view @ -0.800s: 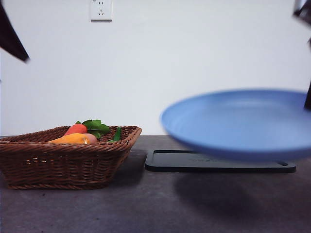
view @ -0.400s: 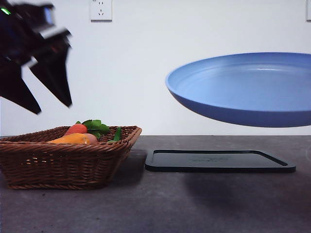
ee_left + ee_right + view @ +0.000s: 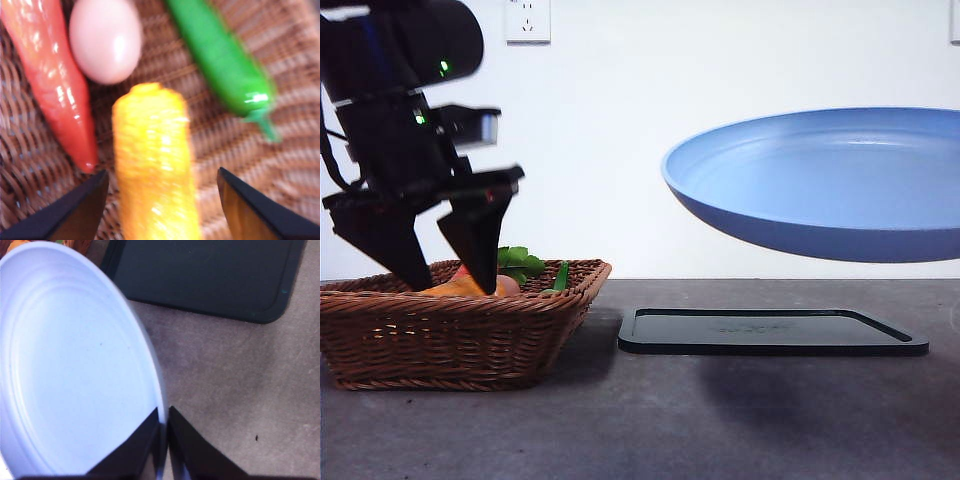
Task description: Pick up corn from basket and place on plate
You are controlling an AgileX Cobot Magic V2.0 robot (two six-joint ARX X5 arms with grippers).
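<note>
The orange-yellow bumpy corn (image 3: 155,165) lies in the brown wicker basket (image 3: 450,335), barely showing over the rim as the corn (image 3: 440,290) in the front view. My left gripper (image 3: 162,200) is open, one jaw on each side of the cob, not touching it. Seen from the front, the left gripper (image 3: 453,287) reaches down into the basket. The blue plate (image 3: 820,190) hangs tilted in the air above the table at the right. My right gripper (image 3: 164,425) is shut on the plate (image 3: 70,365) at its rim.
Beside the corn lie a red-orange carrot (image 3: 55,75), a pinkish egg-shaped item (image 3: 105,40) and a green pod (image 3: 225,65). A flat black tray (image 3: 770,330) rests on the grey table under the plate. A white wall stands behind.
The left arm came down from the upper left into the basket, jaws now astride the corn. The plate rose a second ago and has since held still.
</note>
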